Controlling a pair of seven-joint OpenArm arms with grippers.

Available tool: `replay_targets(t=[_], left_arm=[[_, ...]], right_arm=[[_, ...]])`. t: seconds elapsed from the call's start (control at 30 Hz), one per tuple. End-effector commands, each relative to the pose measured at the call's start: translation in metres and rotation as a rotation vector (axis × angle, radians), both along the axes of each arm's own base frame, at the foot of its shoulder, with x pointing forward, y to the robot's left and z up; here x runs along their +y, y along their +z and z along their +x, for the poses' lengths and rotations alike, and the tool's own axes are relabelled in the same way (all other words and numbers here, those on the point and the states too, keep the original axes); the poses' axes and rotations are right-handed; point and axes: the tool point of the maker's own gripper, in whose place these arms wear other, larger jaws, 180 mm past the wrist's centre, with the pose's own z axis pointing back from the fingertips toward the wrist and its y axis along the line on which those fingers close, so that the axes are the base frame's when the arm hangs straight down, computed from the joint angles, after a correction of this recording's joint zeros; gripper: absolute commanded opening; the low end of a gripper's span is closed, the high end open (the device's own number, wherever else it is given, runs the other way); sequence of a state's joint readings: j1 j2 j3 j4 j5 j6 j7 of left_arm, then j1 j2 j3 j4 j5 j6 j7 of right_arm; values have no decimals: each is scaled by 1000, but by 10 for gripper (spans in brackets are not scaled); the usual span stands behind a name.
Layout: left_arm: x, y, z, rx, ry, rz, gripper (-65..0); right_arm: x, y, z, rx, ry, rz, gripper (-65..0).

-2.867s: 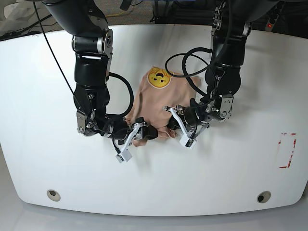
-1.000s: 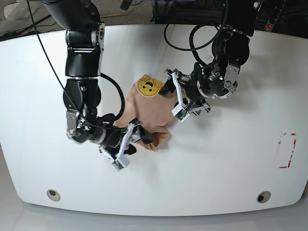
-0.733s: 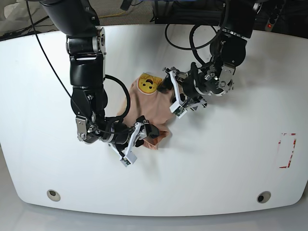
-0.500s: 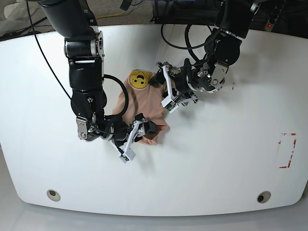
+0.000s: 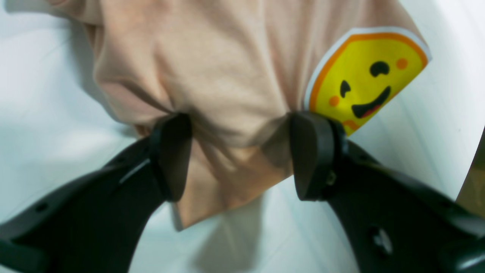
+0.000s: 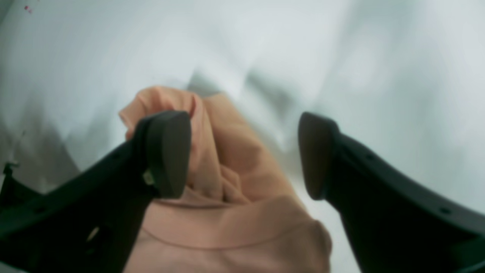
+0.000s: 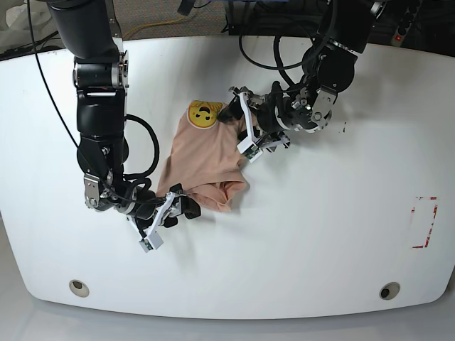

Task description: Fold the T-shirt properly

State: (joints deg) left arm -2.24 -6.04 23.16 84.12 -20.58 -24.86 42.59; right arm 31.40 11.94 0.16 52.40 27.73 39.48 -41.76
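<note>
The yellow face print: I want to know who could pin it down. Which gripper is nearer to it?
Left. The left gripper sits right beside the yellow face print, part open at the T-shirt; the right gripper is at the shirt's opposite end.

From my seat, the left wrist view cuts the T-shirt (image 5: 212, 76) off at the top edge, and the left gripper (image 5: 238, 151) bodies run out of frame at the bottom corners. The cloth between its jaws hides whatever lies beneath. The right wrist view is badly blurred; the T-shirt there runs off the bottom edge, and I cannot tell whether the right gripper (image 6: 242, 155) presses cloth or merely straddles it. In the base view, the right gripper's fingertips are too small to read, and both arms are cropped at the top.
</note>
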Motion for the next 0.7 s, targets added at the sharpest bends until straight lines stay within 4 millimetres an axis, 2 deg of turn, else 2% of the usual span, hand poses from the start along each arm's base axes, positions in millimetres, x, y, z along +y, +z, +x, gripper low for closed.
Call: replay_targets(t=[0.0,0.17,0.23,0.3,0.4,0.47,0.67], left_arm=[[2,-2,-2,8,-15,32,-264],[2,-3,-2,9,-15,34,-264],[2,-3,-2,9,-15,34,-264],[3,-3,-1,9,-12,34,-264],[4,-3,-1,9,-10,34,-264],[4,-2,-1,8,-9,34,-264],[4,-2,-1,8,-9,34,-264]], right_arm=[[-1,40,15,-67,18,33,-233],[19,67,0,-84,92,111,-243],[27,73,-7,-87,120,135,-287],[36,75,-14,-81,143,161,-384],[53,72,-19,-63,165,191,-509],[56,67,-23,-51,170,195,-560],[93,46,-47,-6,304,137,-574]])
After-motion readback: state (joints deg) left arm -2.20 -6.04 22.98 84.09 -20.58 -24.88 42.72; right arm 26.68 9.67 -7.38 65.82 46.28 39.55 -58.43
